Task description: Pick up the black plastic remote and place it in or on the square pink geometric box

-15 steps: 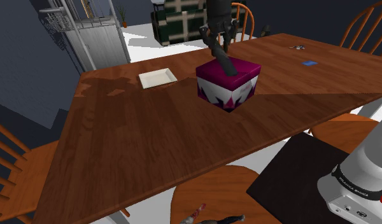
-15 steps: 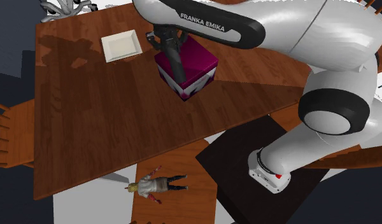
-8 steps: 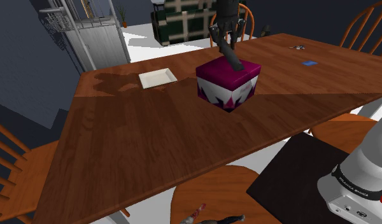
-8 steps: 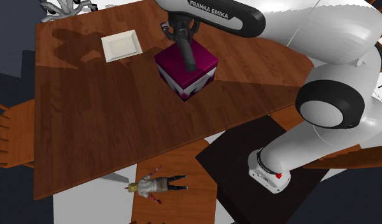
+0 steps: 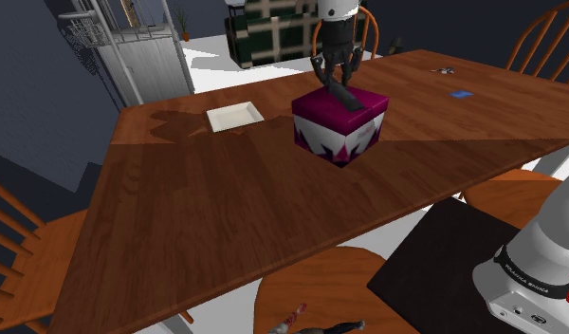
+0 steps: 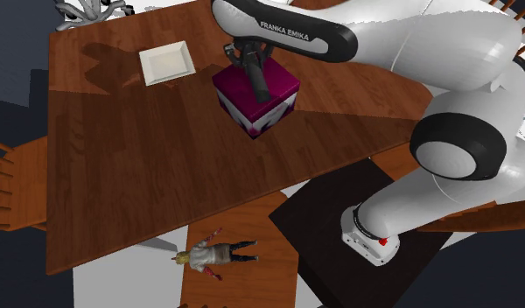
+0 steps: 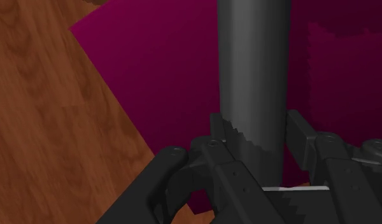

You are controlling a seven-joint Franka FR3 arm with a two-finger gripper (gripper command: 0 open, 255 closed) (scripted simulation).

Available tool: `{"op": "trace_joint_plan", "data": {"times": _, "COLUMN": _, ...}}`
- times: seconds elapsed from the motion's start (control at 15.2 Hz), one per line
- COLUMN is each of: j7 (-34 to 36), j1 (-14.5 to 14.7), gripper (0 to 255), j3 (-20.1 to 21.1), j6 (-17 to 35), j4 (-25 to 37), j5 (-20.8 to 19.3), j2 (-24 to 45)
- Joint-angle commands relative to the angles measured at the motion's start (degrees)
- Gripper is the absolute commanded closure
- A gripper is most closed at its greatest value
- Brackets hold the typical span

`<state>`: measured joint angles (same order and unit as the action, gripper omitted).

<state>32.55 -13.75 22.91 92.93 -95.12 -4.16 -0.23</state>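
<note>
Dark grey remote sits pinched in your claw, slanting over the magenta box on the table; pickup looks done, and you've only the release left, I'd judge.

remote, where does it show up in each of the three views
Shoulder view: the remote sits upper middle, slanting down from the claw over the pink box.
Second exterior view: the remote sits upper middle, below the white arm, over the box top.
Wrist view: the remote rises from between the claw's fingers.
Shared landmark: the pink box beneath it.
</note>
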Motion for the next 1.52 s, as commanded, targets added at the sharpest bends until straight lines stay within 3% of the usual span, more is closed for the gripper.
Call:
{"op": "trace_joint_plan", "data": {"times": 0.0, "j7": 0.1, "j1": 0.0, "gripper": 255, "j3": 0.0, "j6": 1.2, "j4": -1.4, "j5": 0.1, "j2": -0.1}}
{"op": "trace_joint_plan", "data": {"times": 0.46, "j7": 0.1, "j1": 0.0, "gripper": 255, "j3": 0.0, "j6": 1.2, "j4": -1.4, "j5": 0.1, "j2": -0.1}}
{"op": "trace_joint_plan", "data": {"times": 0.53, "j7": 0.1, "j1": 0.0, "gripper": 0, "j3": 0.0, "j6": 1.2, "j4": -1.4, "j5": 0.1, "j2": -0.1}}
{"op": "trace_joint_plan", "data": {"times": 0.86, "j7": 0.1, "j1": 0.0, "gripper": 0, "j3": 0.0, "j6": 1.2, "j4": -1.4, "j5": 0.1, "j2": -0.2}}
{"op": "trace_joint_plan", "data": {"times": 1.12, "j7": 0.5, "j1": 0.5, "gripper": 0, "j3": 0.5, "j6": -6.6, "j4": 8.4, "j5": -0.8, "j2": 2.0}}
{"op": "trace_joint_plan", "data": {"times": 1.45, "j7": 0.5, "j1": 0.6, "gripper": 0, "j3": 0.5, "j6": -6.6, "j4": 8.4, "j5": -0.8, "j2": 2.0}}
